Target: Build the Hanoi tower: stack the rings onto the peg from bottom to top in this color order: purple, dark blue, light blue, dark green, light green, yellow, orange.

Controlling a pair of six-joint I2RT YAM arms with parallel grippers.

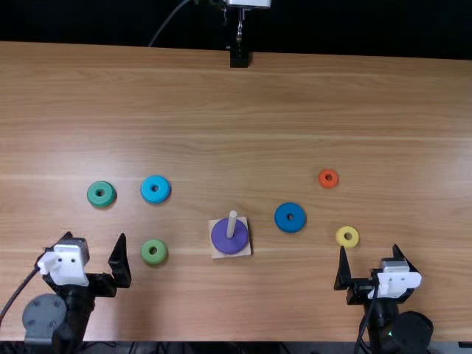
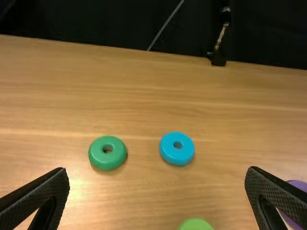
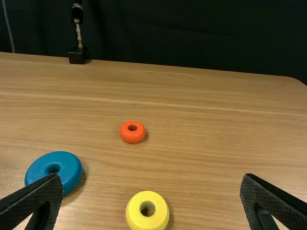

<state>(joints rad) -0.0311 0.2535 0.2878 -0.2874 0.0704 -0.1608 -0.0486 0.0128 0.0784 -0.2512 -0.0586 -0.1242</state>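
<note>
Jaws of left gripper point(image 1: 96, 237) and right gripper point(image 1: 369, 249) both unclenched, spread wide apart

From above the near edge of the wooden table point(image 1: 258, 133), a fixed camera looks steeply down and forward, set farther back than the other two. Lower and closer, the left wrist camera faces across the wood toward the dark backdrop point(image 1: 354, 29), sharing with the top view the dark green ring point(image 1: 93, 194), light blue ring point(image 1: 147, 184) and parts of the light green ring point(image 1: 161, 254) and purple ring point(image 1: 221, 240). The right wrist camera, also low, faces the same far side; it shares the dark blue ring point(image 1: 282, 217), yellow ring point(image 1: 341, 237) and orange ring point(image 1: 322, 179) with the top view. All three take in the black block point(image 1: 240, 59) at the far edge.
</note>
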